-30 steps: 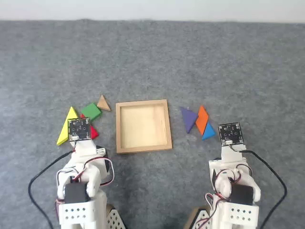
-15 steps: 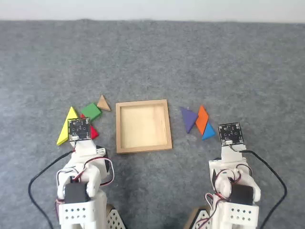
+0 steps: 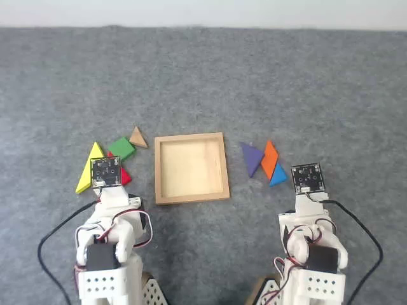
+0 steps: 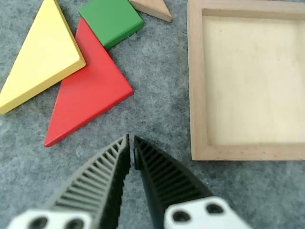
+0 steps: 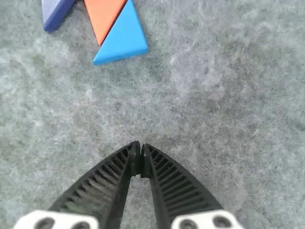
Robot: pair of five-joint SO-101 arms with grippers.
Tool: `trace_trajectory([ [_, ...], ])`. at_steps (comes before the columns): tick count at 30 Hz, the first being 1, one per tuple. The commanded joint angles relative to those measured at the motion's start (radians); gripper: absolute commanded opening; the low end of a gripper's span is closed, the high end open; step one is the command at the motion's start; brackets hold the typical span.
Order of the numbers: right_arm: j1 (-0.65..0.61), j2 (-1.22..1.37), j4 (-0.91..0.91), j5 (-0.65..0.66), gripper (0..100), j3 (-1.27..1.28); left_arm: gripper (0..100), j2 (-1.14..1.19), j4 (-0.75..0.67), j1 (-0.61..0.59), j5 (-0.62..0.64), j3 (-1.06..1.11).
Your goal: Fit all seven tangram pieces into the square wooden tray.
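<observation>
The square wooden tray (image 3: 158,170) lies bare in the middle of the grey mat, also seen as tray (image 4: 195,86). Left of it lie a yellow triangle (image 3: 88,166), red triangle (image 4: 88,90), green square (image 3: 121,149) and small tan triangle (image 3: 137,136). To the tray's right sit a purple triangle (image 3: 252,157), orange parallelogram (image 3: 269,159) and blue triangle (image 3: 278,175). My left gripper (image 4: 131,141) is shut and holds nothing, just short of the red triangle's corner. My right gripper (image 5: 140,146) is shut over bare mat, short of the blue triangle (image 5: 121,40).
Both arms' bases stand at the near edge of the grey mat (image 3: 203,82). A pale wall strip runs along the mat's far edge.
</observation>
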Motion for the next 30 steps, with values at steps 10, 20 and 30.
trace_trajectory([
  [10,-0.005,-0.021,0.004,0.011,1.7,0.012,1,-0.021,-0.002,-0.003,0.005,-0.015],
  [20,-0.005,-0.021,0.004,0.011,1.7,0.012,1,-0.021,-0.002,-0.003,0.005,-0.015],
  [30,-0.007,-0.022,0.002,0.006,2.0,-0.072,1,-0.021,-0.002,-0.003,0.005,-0.015],
])
